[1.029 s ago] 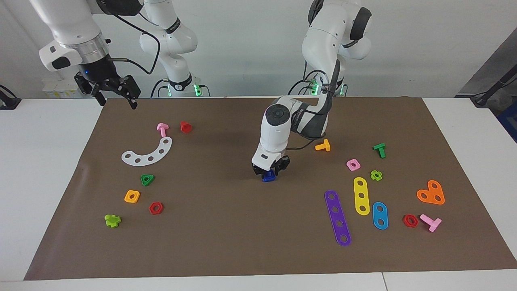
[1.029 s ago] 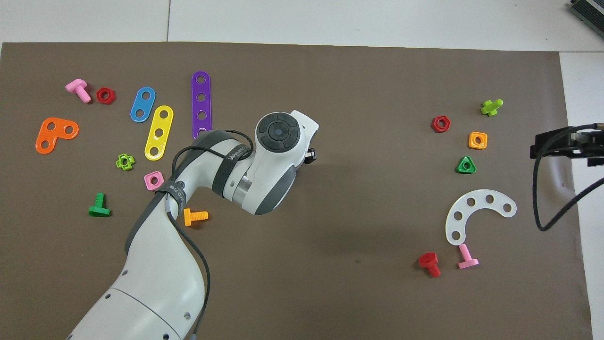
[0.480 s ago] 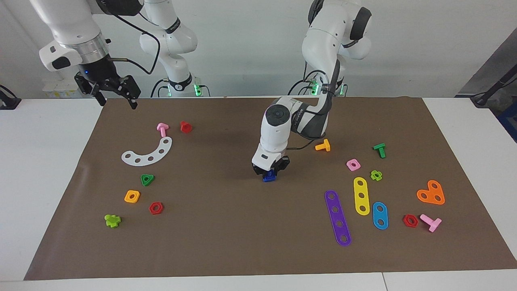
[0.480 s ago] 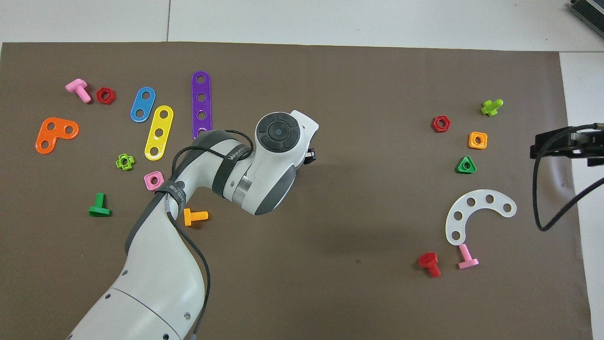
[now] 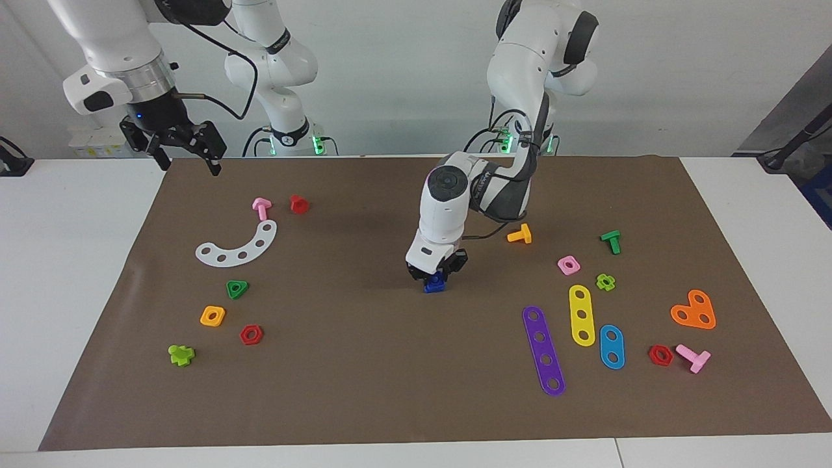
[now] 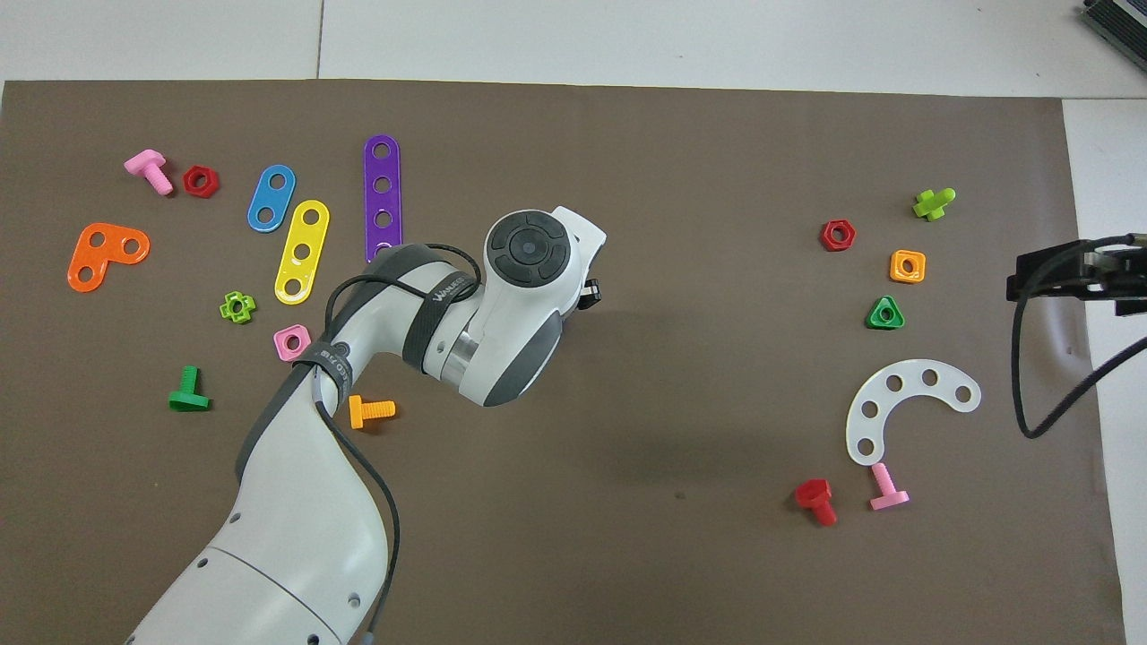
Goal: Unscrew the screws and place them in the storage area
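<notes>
My left gripper [image 5: 434, 278] points straight down at the middle of the brown mat [image 5: 364, 364]. It is shut on a small dark-blue screw [image 5: 433, 284] that sits low on the mat. In the overhead view the left hand [image 6: 529, 260] hides the screw. The storage area [image 5: 286, 286] is bare mat beside a white curved strip [image 5: 238, 247], a green triangle nut [image 5: 237, 288], an orange square nut [image 5: 212, 316] and a red hexagon nut [image 5: 251, 335]. It also shows in the overhead view [image 6: 806, 305]. My right gripper [image 5: 187, 156] waits open, raised over the mat's corner.
Purple [image 5: 543, 350], yellow [image 5: 582, 314] and blue [image 5: 611, 346] holed strips lie toward the left arm's end, with an orange bolt [image 5: 520, 234], a green bolt [image 5: 611, 241] and an orange heart plate [image 5: 694, 311]. A pink bolt [image 5: 261, 208] and a red bolt [image 5: 298, 204] lie near the white strip.
The left arm's wrist has shifted very slightly over the dark-blue screw and its gripper has closed on it. The right arm has not moved.
</notes>
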`<state>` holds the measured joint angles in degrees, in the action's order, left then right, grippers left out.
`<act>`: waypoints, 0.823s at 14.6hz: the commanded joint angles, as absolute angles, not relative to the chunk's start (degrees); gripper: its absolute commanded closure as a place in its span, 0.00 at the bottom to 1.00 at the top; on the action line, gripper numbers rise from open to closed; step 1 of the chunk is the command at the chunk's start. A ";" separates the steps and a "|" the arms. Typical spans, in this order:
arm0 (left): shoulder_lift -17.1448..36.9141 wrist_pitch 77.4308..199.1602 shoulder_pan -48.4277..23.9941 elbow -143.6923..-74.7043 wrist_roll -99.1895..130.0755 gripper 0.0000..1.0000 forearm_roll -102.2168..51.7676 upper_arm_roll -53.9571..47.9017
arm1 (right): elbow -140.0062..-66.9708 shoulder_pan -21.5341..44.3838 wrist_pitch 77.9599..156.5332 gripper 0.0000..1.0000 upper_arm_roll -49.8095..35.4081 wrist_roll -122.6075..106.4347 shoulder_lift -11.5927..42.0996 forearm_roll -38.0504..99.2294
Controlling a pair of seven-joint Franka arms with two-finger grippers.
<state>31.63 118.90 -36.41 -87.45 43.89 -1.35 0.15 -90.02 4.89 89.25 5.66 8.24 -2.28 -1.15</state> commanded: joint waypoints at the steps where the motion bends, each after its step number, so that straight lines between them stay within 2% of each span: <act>1: 30.68 111.29 -36.30 -83.07 43.95 0.61 -3.51 0.79 | -91.14 4.39 88.86 0.00 5.19 7.21 -3.43 -0.70; 5: 25.50 109.87 -32.97 -82.53 43.24 0.62 -3.78 0.97 | -91.14 4.39 88.86 0.00 5.19 7.21 -3.43 -0.70; 7: 24.61 109.16 -31.12 -83.14 40.89 0.62 -3.78 0.97 | -91.14 4.39 88.86 0.00 5.19 7.21 -3.43 -0.70; 12: 21.54 110.21 -23.31 -90.95 23.07 0.61 -3.78 1.05 | -91.14 4.39 88.86 0.00 5.19 7.21 -3.43 -0.70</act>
